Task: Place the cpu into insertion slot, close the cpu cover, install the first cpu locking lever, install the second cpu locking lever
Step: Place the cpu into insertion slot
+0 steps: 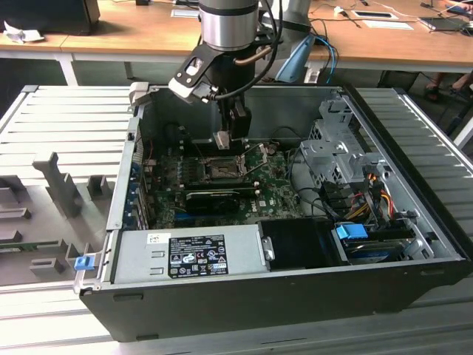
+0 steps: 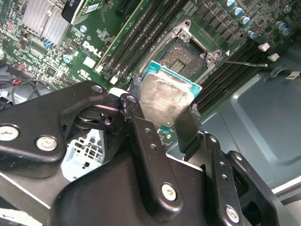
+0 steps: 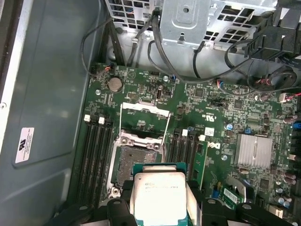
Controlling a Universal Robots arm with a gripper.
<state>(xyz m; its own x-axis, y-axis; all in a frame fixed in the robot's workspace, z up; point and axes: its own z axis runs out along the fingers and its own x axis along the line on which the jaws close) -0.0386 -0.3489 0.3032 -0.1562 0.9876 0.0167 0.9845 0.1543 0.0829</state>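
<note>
My gripper hangs inside the open computer case, shut on the cpu, a flat square chip with a silver-grey top. In both wrist views the cpu sits clamped between the black fingers, held a little above the board. The insertion slot lies bare just beyond the chip, dark with a metal rim. The cpu cover, a thin silver frame, is swung open on the far side of the slot. A thin lever rod sticks out beside the slot.
Black memory slots flank the socket on both sides. A finned heatsink and a metal drive cage with cables lie nearby. A grey power supply fills the case front, and a black card lies close to the socket.
</note>
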